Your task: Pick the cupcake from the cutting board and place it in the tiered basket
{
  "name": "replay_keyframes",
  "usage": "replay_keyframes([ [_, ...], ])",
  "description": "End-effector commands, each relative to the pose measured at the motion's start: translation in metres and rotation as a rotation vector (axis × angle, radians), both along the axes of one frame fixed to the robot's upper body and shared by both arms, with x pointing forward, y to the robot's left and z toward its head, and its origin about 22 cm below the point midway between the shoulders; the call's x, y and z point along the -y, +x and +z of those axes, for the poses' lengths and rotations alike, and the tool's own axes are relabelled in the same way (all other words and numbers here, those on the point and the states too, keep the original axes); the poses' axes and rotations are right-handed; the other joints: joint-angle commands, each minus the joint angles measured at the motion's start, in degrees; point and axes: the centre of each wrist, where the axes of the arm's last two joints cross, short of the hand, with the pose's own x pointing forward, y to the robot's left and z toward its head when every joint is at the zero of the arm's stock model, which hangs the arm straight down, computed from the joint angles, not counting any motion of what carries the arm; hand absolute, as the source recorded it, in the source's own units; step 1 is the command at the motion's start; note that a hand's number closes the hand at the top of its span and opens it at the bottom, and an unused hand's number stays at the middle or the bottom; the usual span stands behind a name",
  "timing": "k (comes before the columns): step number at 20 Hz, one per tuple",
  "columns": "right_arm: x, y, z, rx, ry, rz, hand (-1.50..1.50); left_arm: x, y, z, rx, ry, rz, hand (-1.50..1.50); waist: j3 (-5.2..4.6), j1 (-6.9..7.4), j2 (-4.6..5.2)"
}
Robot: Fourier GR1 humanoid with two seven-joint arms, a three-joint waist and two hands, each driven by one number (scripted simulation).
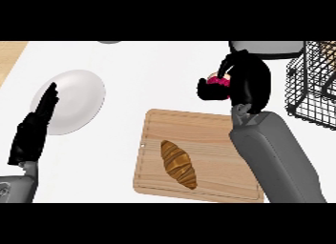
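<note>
My right hand [245,78] is curled round the cupcake [217,81], whose pink wrapper and pale top peek out on the hand's left side. It hangs above the white counter, beyond the far right corner of the wooden cutting board [213,136]. The black wire tiered basket [319,78] stands just to the right of that hand, a small gap apart. At the left, my left hand [33,131] rests open, fingers straight and pointing away, over the edge of a white plate [76,97].
A croissant [178,163] lies on the cutting board, left of my right forearm. A grey rectangular object [266,46] sits at the far edge behind my right hand. A wooden strip [3,62] borders the counter at far left.
</note>
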Motion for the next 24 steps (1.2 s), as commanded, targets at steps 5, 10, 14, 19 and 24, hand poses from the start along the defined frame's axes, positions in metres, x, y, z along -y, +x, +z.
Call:
replay_keyframes([
  [5, 0.041, 0.002, 0.077, 0.206, -0.115, -0.164, 1.50, 0.007, 0.001, -0.001, 0.007, -0.011, 0.007, 0.00, 0.00, 0.15, 0.14],
  [10, 0.075, -0.003, 0.112, 0.138, -0.223, -0.189, 1.50, -0.008, -0.004, 0.009, -0.013, 0.008, -0.001, 0.00, 0.02, 0.24, 0.07],
  [14, 0.107, 0.015, 0.138, 0.165, -0.096, -0.163, 1.50, 0.004, -0.012, -0.004, 0.017, 0.014, -0.015, 0.00, 0.03, 0.82, 0.24],
  [19, 0.142, 0.024, 0.124, 0.128, -0.204, -0.147, 1.50, 0.022, -0.006, -0.006, 0.000, -0.023, 0.006, 0.00, 0.03, 0.61, 0.27],
  [24, 0.170, 0.040, 0.097, 0.068, -0.394, -0.236, 1.50, 0.003, 0.013, 0.024, 0.015, -0.011, -0.009, 0.00, 0.05, 0.63, 0.42],
])
